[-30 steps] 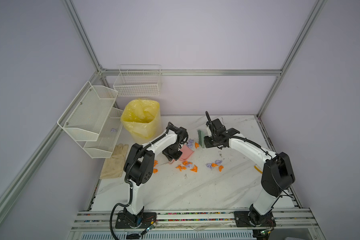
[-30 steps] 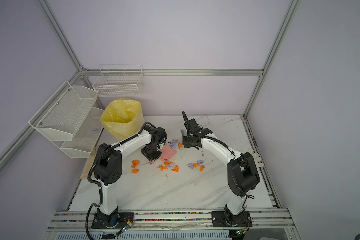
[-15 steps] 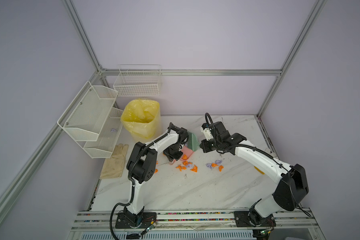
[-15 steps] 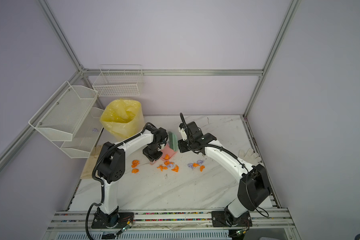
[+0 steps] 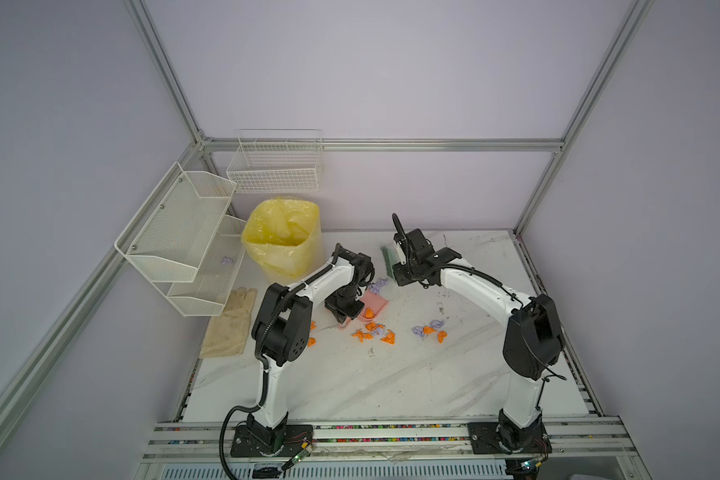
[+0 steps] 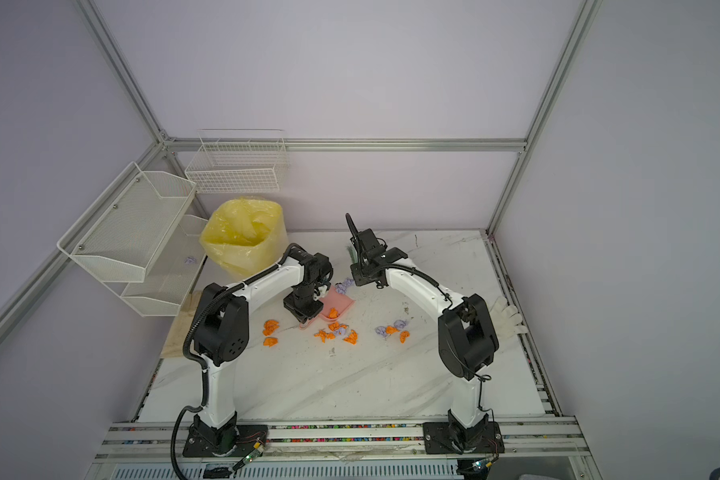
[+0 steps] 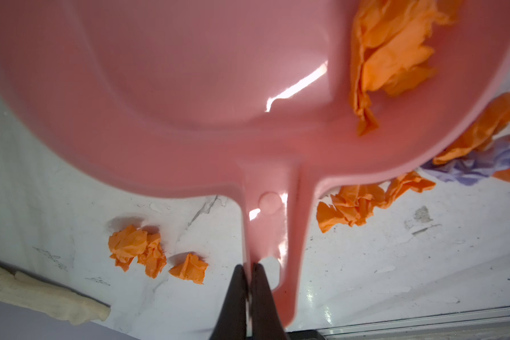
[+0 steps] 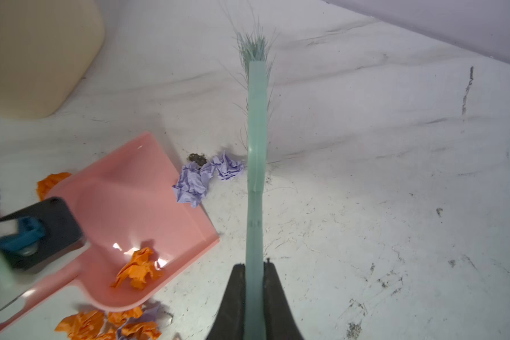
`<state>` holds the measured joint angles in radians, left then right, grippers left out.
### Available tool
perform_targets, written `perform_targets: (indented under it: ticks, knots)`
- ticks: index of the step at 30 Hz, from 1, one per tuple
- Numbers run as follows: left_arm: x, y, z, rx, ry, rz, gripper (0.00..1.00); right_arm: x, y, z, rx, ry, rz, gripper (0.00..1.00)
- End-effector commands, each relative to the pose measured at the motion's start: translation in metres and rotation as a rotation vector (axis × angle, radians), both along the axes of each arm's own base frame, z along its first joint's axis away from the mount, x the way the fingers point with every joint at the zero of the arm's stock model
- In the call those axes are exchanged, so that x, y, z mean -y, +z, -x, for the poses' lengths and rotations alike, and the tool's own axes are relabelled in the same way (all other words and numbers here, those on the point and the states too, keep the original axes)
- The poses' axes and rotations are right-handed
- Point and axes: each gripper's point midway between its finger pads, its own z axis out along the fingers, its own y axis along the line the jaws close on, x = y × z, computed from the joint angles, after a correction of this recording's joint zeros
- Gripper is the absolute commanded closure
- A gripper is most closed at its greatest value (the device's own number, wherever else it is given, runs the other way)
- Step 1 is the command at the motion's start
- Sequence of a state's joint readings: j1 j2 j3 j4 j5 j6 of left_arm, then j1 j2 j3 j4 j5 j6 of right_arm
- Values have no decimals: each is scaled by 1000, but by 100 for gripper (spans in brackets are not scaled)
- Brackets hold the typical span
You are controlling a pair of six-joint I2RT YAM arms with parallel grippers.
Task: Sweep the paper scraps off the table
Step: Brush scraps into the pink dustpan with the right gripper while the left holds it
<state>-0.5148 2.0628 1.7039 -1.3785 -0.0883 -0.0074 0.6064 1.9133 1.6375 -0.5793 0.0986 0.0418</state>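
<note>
Many small dark scuffs and grey diagonal veins mark the white table (image 5: 391, 386), which fills the floor of a booth with plain lilac walls and an aluminium frame (image 5: 391, 144). Most scraps (image 5: 375, 332) lie mid-table in loose orange and lilac clusters, just on the near side of the dustpan (image 5: 376, 305) and to either side of it. One orange wad (image 7: 389, 53) sits inside the pan, and two lilac wads (image 8: 195, 182) lie just beside its open lip, between it and the brush (image 8: 256, 117). The left gripper (image 7: 250, 273) is clamped on the edge of the pan's handle. The right gripper (image 8: 255, 268) is clamped on the brush handle, with the bristles turned down toward the marble; whether they touch it I cannot tell. At the far left corner stands a bin (image 5: 285, 239) lined with a yellow bag. White wire racks (image 5: 184, 224) hang on the walls around it, and one lilac scrap lies in the lower shelf. A beige glove (image 5: 229, 324) lies at the left edge of the table, and a white glove (image 6: 508, 320) lies at the right edge.
</note>
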Motion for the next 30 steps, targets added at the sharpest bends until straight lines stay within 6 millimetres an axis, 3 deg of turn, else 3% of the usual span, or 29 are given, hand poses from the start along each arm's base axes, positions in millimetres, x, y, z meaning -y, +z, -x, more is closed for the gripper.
perform_targets:
  ticks: [1,9,16,19,22,25,30]
  knots:
    - [8,29,-16,68,14,58,100,-1,16,-7,45,41,38,100]
    - [4,27,-21,68,33,54,100,-26,16,30,31,197,-16,100]
    - [2,23,-25,57,50,62,100,-39,16,87,-45,345,-106,100]
    - [2,21,-25,52,50,60,100,-44,28,107,-60,396,-196,100]
    - [1,20,-26,53,52,56,100,-43,51,110,-18,369,-260,100]
    - [1,19,-26,50,54,56,100,-31,70,100,43,281,-252,100]
    - [1,27,-29,84,59,62,100,-16,85,82,79,148,-263,100]
